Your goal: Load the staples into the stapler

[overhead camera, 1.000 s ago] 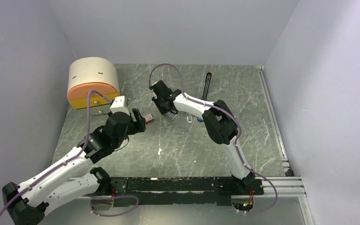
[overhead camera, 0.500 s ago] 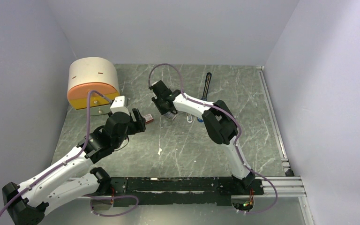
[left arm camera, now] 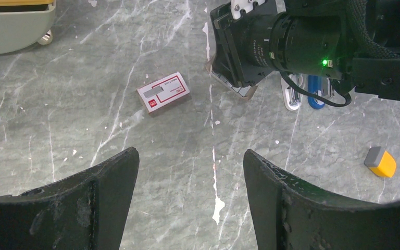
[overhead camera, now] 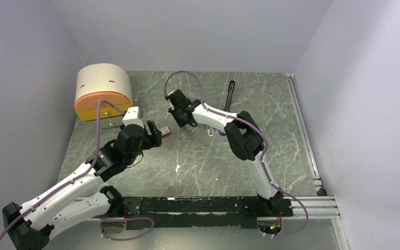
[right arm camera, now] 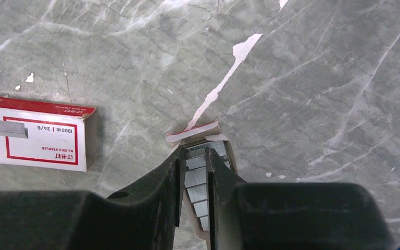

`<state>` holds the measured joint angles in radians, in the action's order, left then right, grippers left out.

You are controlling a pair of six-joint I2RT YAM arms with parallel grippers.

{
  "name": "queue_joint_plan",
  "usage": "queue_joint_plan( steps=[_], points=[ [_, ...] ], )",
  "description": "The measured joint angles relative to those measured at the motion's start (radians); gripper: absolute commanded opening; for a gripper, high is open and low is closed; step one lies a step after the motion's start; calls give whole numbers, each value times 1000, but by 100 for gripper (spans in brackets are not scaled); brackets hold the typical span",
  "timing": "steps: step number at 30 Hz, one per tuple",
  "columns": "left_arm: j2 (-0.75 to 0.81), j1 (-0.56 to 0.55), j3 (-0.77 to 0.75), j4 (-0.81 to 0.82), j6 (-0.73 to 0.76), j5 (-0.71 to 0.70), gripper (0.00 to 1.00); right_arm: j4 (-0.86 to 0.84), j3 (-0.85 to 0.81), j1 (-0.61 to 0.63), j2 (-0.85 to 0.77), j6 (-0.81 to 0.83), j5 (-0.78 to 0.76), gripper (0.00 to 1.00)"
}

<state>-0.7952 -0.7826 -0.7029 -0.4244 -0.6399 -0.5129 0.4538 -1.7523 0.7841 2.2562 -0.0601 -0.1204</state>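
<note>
**Right pincer nips a strip of staples in the open tray; left pincer hangs spread**

From where I stand, the right gripper is reaching down and out to the middle of the marbled grey-green table. Its two dark fingers are pressed close on either side of the staples. This ribbed grey strip lies in a little open cardboard tray with a red-and-white flap at its twelve o'clock end. More grey strips show in the tray just outside the finger on the three o'clock side. The tray rests flat on the table.

At nine o'clock from that tray, a little apart from it, lies the red-and-white staple box, flat on its broad face with the printed label up.

The left gripper hovers above the table with its jaws spread wide and nothing between them. Seen from above, the box sits just past its fingertips, at about three o'clock.

The stapler lies at about two o'clock from the right gripper in the overhead view. Its slim black arm points toward the back wall, and its middle is hidden behind the right forearm. The left wrist camera shows a blue piece and a silvery rail side by side beyond the right wrist. I cannot tell from here how they join.

A small orange-and-grey block sits alone at five o'clock from those parts. A round cream-and-orange container stands in the far left corner, at eleven o'clock from the left gripper.
</note>
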Motion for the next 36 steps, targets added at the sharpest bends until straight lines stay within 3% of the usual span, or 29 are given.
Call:
queue_joint_plan(
  steps=[6, 26, 36],
  points=[
    [0, 0, 0, 0, 0, 0, 78, 0, 0, 1, 0, 0, 0, 18],
    [6, 0, 0, 0, 0, 0, 78, 11, 51, 1, -87, -15, -23, 19],
    [16, 0, 0, 0, 0, 0, 78, 154, 135, 3, -174, -24, 10, 21]
  ],
)
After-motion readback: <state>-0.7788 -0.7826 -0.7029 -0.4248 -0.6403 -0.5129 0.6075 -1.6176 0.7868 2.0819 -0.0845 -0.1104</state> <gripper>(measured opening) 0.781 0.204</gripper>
